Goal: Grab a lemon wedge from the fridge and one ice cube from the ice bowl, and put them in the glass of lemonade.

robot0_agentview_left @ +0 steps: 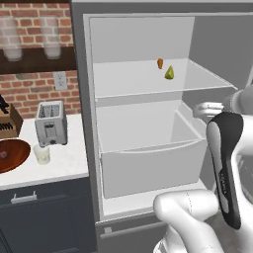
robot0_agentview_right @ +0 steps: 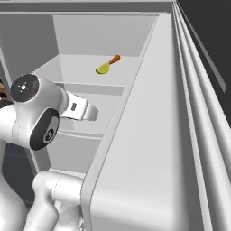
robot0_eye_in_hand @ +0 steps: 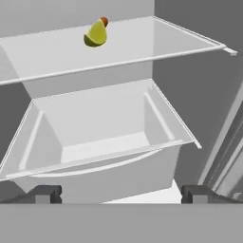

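Your target is the lemon wedge (robot0_agentview_left: pixel 169 73), sitting on the glass shelf (robot0_agentview_left: pixel 128 84) inside the open fridge (robot0_agentview_left: pixel 83 123). It lies toward the far part of that shelf, right of centre in the left base view. A small orange lump (robot0_agentview_left: pixel 160 63) sits just beside it on the far side; from the hand view that lump peeks out right behind the wedge (robot0_eye_in_hand: pixel 95 34), so the two are very near, and whether they touch cannot be told.

The fingers (robot0_eye_in_hand: pixel 121 193) are spread wide and hold nothing. They hang in front of the fridge opening at about the level of the open drawer (robot0_eye_in_hand: pixel 104 142), pointing inward. From there the wedge is above and farther in, a little to the left of the midline between the tips. So the coming move is, in my judgement, up and forward, with a slight shift left.

In the right base view the wedge (robot0_agentview_right: pixel 103 68) looks to lie with its length running left to right across the shelf, one end pointing toward the orange lump (robot0_agentview_right: pixel 115 59). You will likely want the fingers to close across its short width and keep clear of the lump.

The wooden bowl (robot0_agentview_left: pixel 11 154) and the glass (robot0_agentview_left: pixel 42 154) wait on the tabletop (robot0_agentview_left: pixel 69 158) left of the fridge, next to the toaster (robot0_agentview_left: pixel 51 123).
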Tool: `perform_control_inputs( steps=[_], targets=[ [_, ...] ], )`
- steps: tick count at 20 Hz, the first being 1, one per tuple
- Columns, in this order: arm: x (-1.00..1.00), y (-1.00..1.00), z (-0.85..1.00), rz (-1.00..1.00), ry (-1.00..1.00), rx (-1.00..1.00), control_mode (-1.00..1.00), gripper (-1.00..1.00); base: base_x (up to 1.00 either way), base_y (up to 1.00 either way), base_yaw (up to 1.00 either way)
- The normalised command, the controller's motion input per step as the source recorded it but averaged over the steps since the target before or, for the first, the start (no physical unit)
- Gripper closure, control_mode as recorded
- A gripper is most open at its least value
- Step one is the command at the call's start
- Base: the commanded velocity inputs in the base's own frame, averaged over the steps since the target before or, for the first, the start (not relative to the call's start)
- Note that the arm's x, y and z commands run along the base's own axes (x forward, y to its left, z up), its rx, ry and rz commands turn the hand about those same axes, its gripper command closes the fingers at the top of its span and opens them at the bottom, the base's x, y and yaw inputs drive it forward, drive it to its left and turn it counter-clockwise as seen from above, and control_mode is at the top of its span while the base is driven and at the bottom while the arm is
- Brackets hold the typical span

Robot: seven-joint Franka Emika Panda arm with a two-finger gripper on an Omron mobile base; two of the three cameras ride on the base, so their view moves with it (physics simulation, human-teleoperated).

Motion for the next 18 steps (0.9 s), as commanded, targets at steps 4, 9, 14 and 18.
perform_control_inputs(
  steps=[4,9,14,18],
  targets=[
    [0.00,0.21,0.53,0.02,-0.21,0.04,-1.00,-1.00,0.00,0.00,0.00],
    [0.26,0.22,0.61,0.01,-0.20,0.06,-1.00,-1.00,0.00,0.00,0.00],
    [0.73,0.20,1.00,0.00,0.10,0.00,-1.00,-1.00,0.00,0.00,0.00],
    [1.00,0.10,0.36,0.00,0.30,0.00,-1.00,-1.00,0.00,0.00,0.00]
  ],
)
